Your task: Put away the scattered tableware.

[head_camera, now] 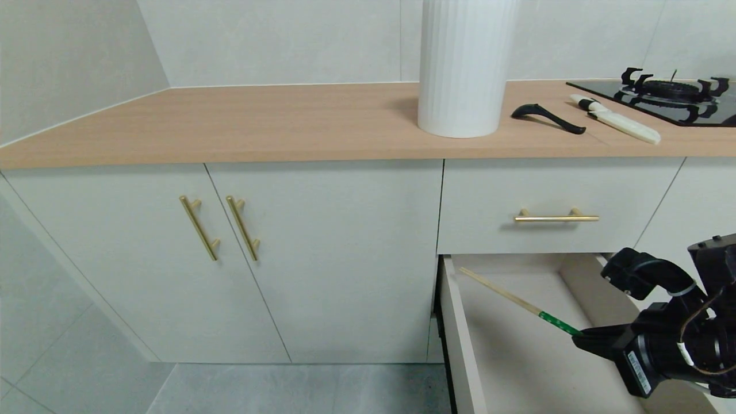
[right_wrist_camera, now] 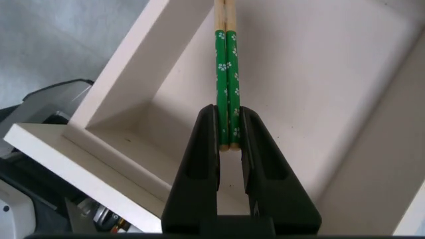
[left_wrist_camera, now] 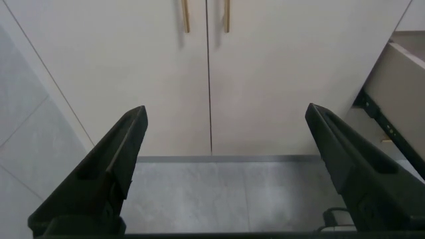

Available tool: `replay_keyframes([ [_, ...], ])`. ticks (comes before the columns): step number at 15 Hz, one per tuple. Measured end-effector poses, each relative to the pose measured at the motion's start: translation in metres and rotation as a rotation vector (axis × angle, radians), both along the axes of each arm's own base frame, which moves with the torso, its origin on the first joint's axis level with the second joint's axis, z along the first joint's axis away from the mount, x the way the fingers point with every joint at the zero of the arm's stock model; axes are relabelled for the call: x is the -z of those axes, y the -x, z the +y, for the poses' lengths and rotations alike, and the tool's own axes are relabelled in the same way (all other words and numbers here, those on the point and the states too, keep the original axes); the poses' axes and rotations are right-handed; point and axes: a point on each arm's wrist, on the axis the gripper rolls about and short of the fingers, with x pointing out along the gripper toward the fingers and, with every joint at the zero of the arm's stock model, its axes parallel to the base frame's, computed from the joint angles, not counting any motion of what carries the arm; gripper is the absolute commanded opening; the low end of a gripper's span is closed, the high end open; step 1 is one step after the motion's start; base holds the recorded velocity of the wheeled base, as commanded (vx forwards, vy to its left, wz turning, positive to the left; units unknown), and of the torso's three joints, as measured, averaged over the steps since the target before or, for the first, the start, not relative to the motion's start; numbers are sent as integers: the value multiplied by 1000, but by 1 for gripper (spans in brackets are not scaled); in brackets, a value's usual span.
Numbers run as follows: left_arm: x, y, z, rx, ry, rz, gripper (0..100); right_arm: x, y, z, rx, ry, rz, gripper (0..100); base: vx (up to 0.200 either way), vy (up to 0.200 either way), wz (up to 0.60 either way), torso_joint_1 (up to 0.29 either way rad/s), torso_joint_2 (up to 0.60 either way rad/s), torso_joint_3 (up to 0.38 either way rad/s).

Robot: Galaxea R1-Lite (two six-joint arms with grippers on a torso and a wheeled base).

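My right gripper [head_camera: 581, 339] hangs over the open lower drawer [head_camera: 460, 333], shut on a pair of wooden chopsticks [head_camera: 520, 302] with green flowered ends. In the right wrist view the chopsticks [right_wrist_camera: 226, 86] lie side by side between the black fingers [right_wrist_camera: 202, 153], pointing out over the drawer's pale floor [right_wrist_camera: 312, 86]. On the wooden counter [head_camera: 259, 123] lie a black peeler-like tool [head_camera: 549, 118] and a white knife [head_camera: 618, 119] with a black band. My left gripper [left_wrist_camera: 222, 172] is open, low in front of the cabinet doors, with nothing between its fingers.
A tall white ribbed vase [head_camera: 463, 66] stands on the counter left of the tools. A black gas hob [head_camera: 670, 95] sits at the far right. Above the open drawer is a shut drawer with a gold handle [head_camera: 555, 217]. Two cabinet doors [head_camera: 230, 253] have gold handles.
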Motion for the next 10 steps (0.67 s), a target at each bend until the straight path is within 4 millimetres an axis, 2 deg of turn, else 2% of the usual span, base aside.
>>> replay_keyframes([
  [5, 0, 0, 0, 0, 0, 0, 100, 3, -9, 0, 28, -3, 12, 0, 0, 0, 0, 0, 0, 0],
  [8, 0, 0, 0, 0, 0, 0, 100, 14, -25, 0, 79, 12, 29, 0, 0, 0, 0, 0, 0, 0],
  [10, 0, 0, 0, 0, 0, 0, 100, 26, -43, 3, 153, -6, 77, 0, 0, 0, 0, 0, 0, 0],
])
